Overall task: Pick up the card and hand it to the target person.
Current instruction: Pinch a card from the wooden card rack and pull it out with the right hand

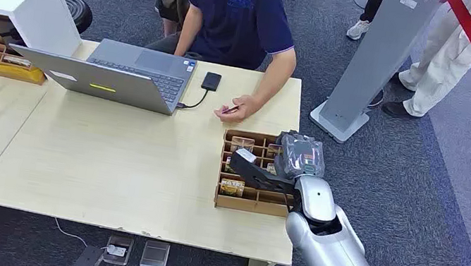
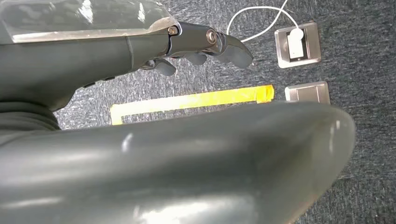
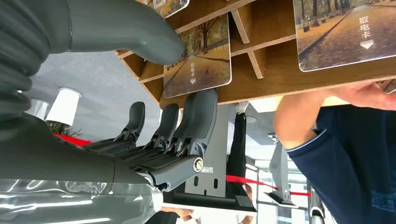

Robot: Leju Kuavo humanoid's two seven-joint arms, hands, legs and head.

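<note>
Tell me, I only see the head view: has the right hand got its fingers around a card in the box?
Observer: The right hand has its thumb and fingers on either side of one card in the wooden box; I cannot confirm a firm grip.
Operator: Any other card close?
Observer: A second card stands in the next compartment, untouched.
Operator: Left hand?
Observer: The left hand hangs over carpet, holding nothing.
</note>
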